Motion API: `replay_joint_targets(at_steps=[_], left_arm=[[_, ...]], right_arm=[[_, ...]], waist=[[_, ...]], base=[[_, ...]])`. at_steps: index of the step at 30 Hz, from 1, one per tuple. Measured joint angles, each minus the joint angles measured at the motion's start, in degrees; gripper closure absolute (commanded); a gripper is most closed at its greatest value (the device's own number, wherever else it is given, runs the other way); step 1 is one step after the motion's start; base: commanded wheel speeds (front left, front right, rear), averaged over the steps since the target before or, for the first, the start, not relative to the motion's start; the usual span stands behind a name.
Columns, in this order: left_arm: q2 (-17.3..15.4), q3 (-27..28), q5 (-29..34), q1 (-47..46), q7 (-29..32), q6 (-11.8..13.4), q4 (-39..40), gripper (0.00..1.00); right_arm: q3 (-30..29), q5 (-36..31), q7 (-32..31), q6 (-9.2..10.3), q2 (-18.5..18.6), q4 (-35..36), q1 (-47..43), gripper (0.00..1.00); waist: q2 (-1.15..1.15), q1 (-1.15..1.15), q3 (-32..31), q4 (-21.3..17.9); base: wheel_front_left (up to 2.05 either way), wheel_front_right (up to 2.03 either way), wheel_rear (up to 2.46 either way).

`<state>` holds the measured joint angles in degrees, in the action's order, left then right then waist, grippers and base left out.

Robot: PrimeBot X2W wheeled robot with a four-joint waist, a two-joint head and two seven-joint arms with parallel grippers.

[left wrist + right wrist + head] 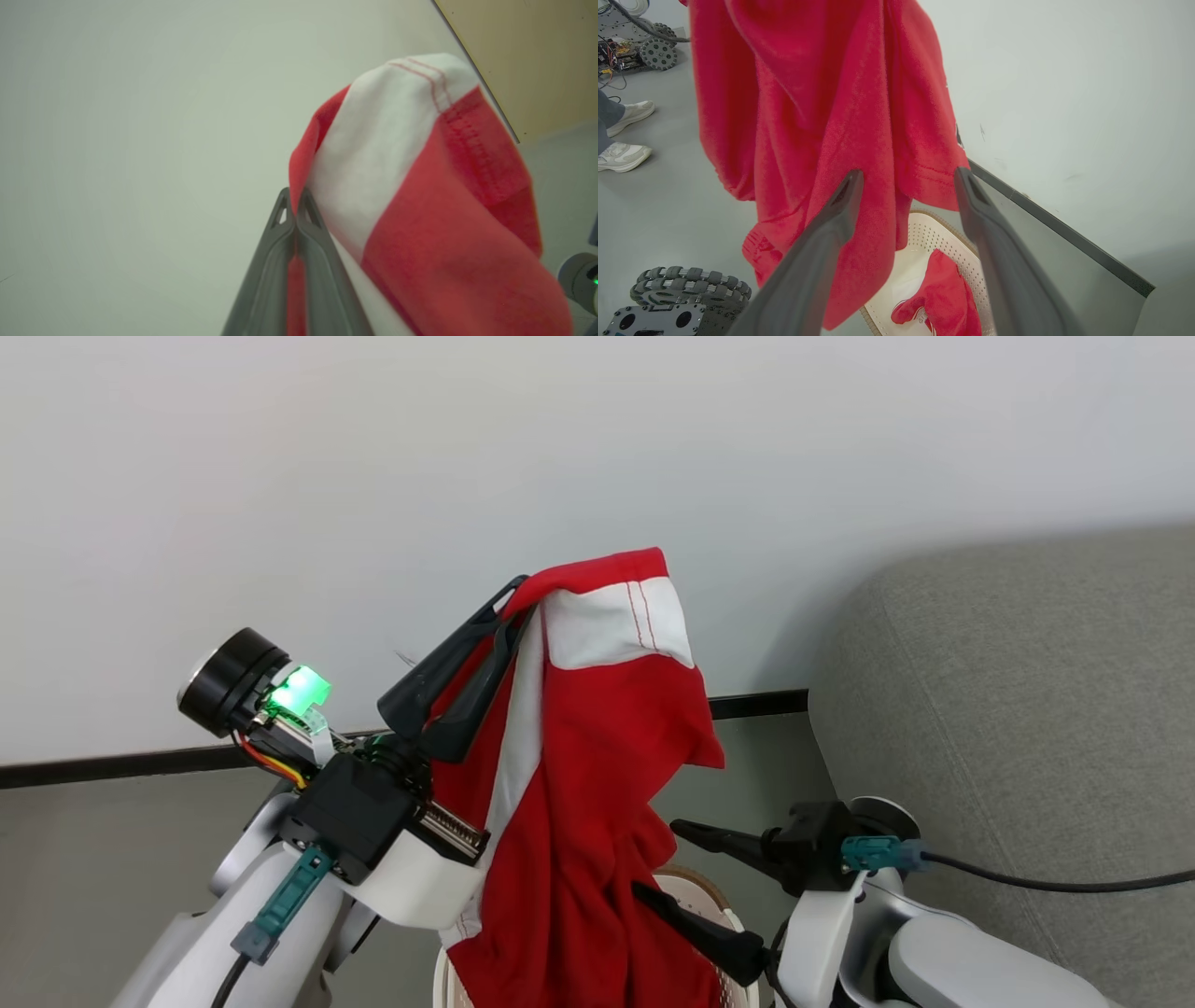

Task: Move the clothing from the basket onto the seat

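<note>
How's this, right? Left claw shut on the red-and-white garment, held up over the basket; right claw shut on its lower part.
Not the right claw: it is open, fingers wide apart, per the right wrist view. Rest stands: left claw shut on the red-and-white garment, held up over the basket.

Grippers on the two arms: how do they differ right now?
The left gripper is shut, pinching the red-and-white garment; the right gripper is open, gripping nothing. The left is raised high, the right sits lower, near the basket. Both have two long dark fingers.
</note>
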<state>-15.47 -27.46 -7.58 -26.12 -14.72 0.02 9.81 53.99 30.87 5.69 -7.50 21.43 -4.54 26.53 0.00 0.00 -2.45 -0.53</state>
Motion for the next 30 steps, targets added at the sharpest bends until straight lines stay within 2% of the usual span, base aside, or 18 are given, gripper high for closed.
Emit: replay_joint_targets(at_steps=[6,19,24,30], left_arm=[[1.12,-1.01,-0.42,-0.62,0.0,-0.86,-0.08,1.0],[2.91,-2.1,-0.47,-2.13,0.0,-1.77,-0.77,1.0],[3.58,-2.77,-0.48,-2.89,0.0,-2.27,-1.47,1.0],[4.75,-3.56,-0.48,-3.88,0.0,-2.77,-1.66,1.0]], right_arm=[[5.93,3.52,-1.66,0.0,0.31,1.24,2.1,0.0],[11.6,10.82,-2.15,-0.01,2.88,4.21,6.26,0.0],[12.66,12.22,-2.13,-0.01,2.13,3.02,9.87,0.0],[16.71,12.63,-2.15,-0.01,0.68,0.24,11.76,0.0]], waist=[[0.0,0.0,-0.79,1.19],[0.0,0.0,-1.2,3.03],[0.0,0.0,-0.93,3.15],[0.0,0.0,-0.57,3.72]], base=[[0.0,0.0,0.0],[0.0,0.0,0.0],[0.0,0.0,0.0],[0.0,0.0,0.0]])
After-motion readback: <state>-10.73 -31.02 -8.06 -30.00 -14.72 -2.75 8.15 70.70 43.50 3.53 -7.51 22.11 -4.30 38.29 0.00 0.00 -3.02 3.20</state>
